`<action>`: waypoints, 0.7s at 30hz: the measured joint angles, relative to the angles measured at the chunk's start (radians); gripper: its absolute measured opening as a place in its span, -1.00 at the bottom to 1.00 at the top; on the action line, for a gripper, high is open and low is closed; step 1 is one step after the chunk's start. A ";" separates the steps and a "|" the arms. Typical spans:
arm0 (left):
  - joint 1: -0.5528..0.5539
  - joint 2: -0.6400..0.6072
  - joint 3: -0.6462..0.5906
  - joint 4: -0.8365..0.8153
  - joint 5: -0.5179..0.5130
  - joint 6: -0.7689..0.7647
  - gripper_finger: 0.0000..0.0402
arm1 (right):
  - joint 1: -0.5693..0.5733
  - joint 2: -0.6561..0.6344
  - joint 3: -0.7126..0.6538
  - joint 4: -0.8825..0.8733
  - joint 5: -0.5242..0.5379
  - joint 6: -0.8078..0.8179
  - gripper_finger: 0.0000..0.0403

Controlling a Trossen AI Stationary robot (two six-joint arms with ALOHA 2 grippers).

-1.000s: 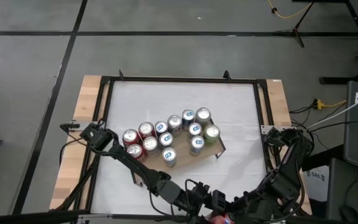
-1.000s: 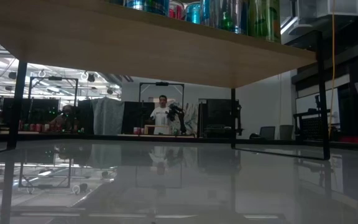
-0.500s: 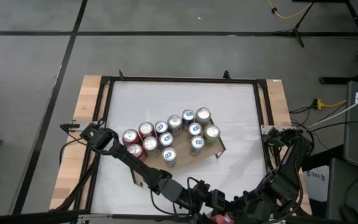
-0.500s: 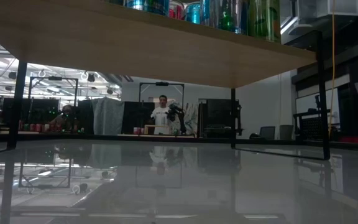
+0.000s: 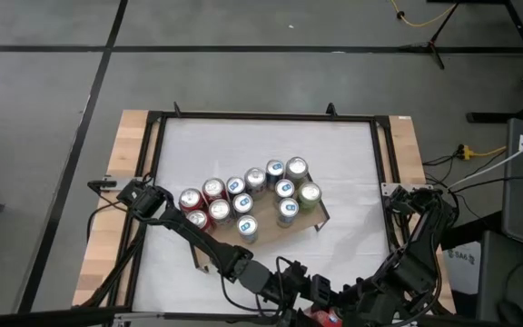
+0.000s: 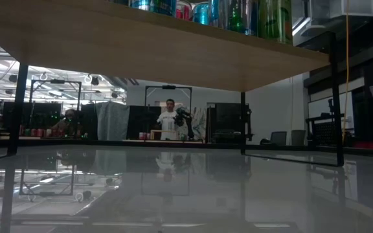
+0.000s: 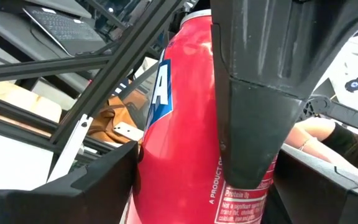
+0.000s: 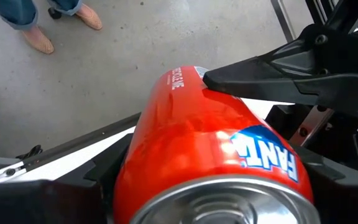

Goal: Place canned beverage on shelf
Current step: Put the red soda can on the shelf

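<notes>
Here the left pincer and the right pincer pinch the same red can, clear of the shelf, ready for carrying over.

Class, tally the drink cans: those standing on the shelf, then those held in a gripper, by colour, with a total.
Cans on the shelf: 13
Red can in both grippers: 1
Total: 14
</notes>
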 joint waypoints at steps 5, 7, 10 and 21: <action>0.002 0.000 0.000 -0.004 0.003 0.002 0.74 | 0.000 0.000 0.000 -0.007 0.000 0.003 0.43; 0.003 0.000 -0.001 -0.006 0.004 0.002 0.79 | 0.000 0.000 0.000 -0.008 0.000 0.003 0.43; 0.007 0.000 -0.002 -0.012 0.004 0.001 0.87 | 0.000 0.000 0.000 -0.013 0.000 0.003 0.44; 0.036 0.002 -0.003 -0.050 0.154 -0.082 0.93 | 0.000 0.000 0.000 -0.027 0.000 0.026 0.44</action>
